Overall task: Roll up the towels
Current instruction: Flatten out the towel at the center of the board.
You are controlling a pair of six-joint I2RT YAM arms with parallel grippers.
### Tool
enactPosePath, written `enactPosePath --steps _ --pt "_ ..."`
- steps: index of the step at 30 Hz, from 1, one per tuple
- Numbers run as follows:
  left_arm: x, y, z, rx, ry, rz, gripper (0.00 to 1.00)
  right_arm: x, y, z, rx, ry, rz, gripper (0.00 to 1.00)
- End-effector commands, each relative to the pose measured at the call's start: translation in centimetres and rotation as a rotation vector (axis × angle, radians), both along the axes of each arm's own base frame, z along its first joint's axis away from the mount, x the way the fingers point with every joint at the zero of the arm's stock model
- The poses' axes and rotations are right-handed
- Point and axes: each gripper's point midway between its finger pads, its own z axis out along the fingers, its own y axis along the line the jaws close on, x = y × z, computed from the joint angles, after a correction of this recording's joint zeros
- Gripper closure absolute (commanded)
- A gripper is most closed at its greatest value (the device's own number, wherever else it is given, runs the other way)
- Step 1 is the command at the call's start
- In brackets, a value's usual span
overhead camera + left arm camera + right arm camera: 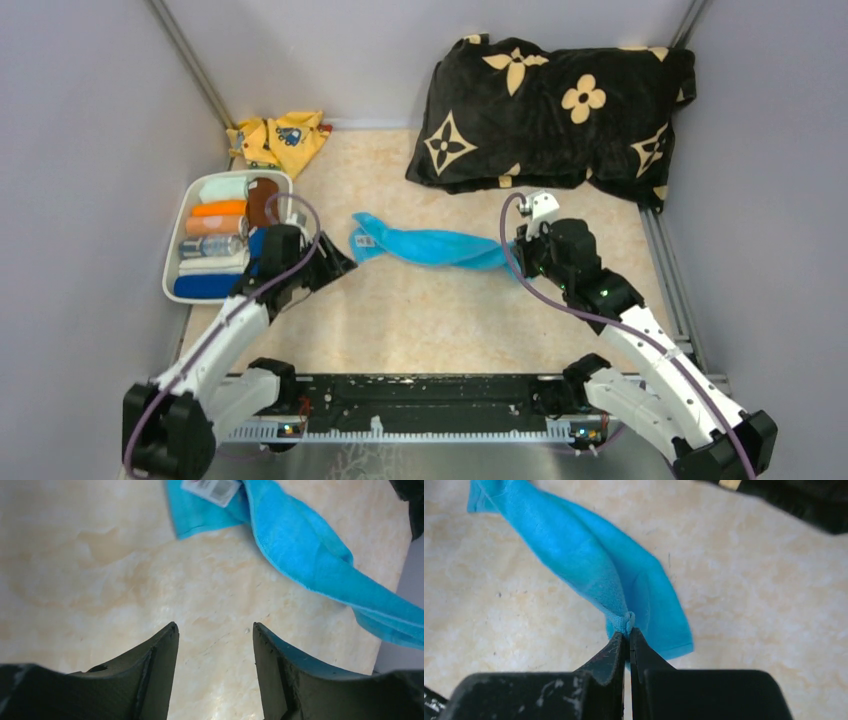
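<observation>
Pinching one end of the bright blue terry towel, the right hand has its two black fingers pressed together on a small bunch of the cloth, with no gap showing between them. From that pinch the towel runs as a long, twisted, loosely folded strip leftward across the middle of the pale marbled bench. Its far end lies flat with a white label facing up.

The left hand hangs over bare bench just beside that labelled end. Its fingers are spread wide apart with nothing between them, and they do not touch the towel.

At the left edge of the bench stands a white plastic bin packed with rolled towels in orange, peach, white, brown and dark blue. A crumpled yellow printed cloth lies in the back left corner, behind the bin. A black pillow with beige flower shapes fills the back right of the bench, well apart from the blue towel's left end and nearer to its held end.
</observation>
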Motion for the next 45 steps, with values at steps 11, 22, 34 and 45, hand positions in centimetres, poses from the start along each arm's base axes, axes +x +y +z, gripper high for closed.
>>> enactPosePath --steps 11,22,34,45 --pt "4.1 0.1 1.4 0.044 0.03 0.039 0.3 -2.1 -0.2 -1.9 0.11 0.087 -0.043 1.0" --pt "11.3 0.4 -2.6 0.056 0.119 0.048 0.35 -2.0 0.0 -1.3 0.125 0.065 -0.039 1.0" --pt "16.1 -1.7 -1.9 0.004 0.059 -0.027 0.93 -0.8 0.1 -1.0 0.124 0.036 -0.056 1.0" --pt "24.2 0.9 14.2 -0.067 -0.263 0.012 1.0 7.9 -4.9 8.9 -0.121 -0.319 -0.291 1.0"
